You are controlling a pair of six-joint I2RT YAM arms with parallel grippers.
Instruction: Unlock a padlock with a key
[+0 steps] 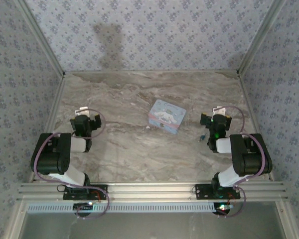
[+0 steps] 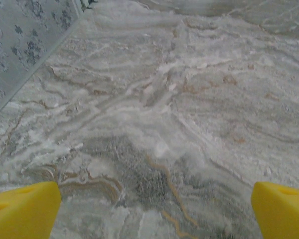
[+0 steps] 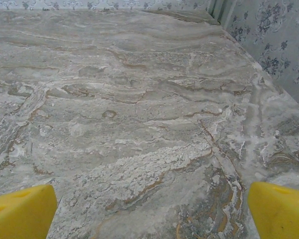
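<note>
padlock point(image 1: 202, 136) lies loose on the marble counter point(image 1: 139, 159), just left of the right arm point(image 1: 244, 154); both sets of jaws are spread wide and pinch nothing.
the padlock is a tiny dark speck with a bluish-green glint on the right side of the counter, apart from the pale blue cartoon-printed tin point(image 1: 166, 115), which sits near the middle, turned at an angle. a small pale bit point(image 1: 147, 127) lies at the tin's near-left corner, too small to tell what it is. the left arm point(image 1: 57, 154) is folded at the left side, well apart from the padlock. in each wrist view the yellow fingertips point(image 2: 22, 211) point(image 3: 279, 209) sit at the bottom corners with bare marble between them.
</note>
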